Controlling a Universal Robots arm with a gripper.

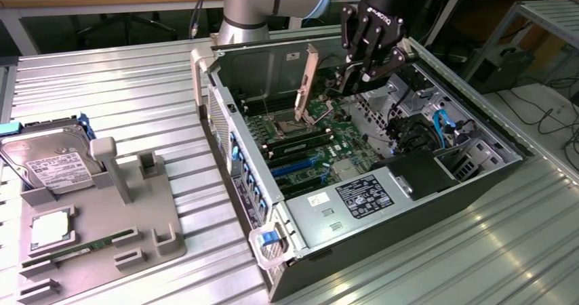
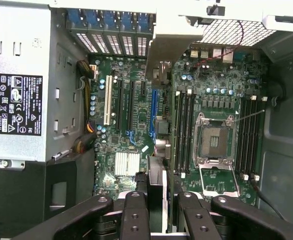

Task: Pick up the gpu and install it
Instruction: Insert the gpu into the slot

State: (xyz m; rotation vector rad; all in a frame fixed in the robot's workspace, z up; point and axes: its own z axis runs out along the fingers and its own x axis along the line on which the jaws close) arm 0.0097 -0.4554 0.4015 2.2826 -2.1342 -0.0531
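Exterior view, left to right: grey fixture tray (image 1: 135,217) keeps the hard drive (image 1: 50,159) and memory stick (image 1: 86,249) — gpu pickup judged done. Over the open computer case (image 1: 470,183), the gripper (image 1: 362,71) is clamped on the gpu (image 1: 312,81), bracket upright. Card hangs above the motherboard (image 2: 131,120) — seating not yet done.

The exterior view looks down obliquely at the open computer case (image 1: 362,183); the wrist view peers closely into its motherboard (image 2: 136,130).
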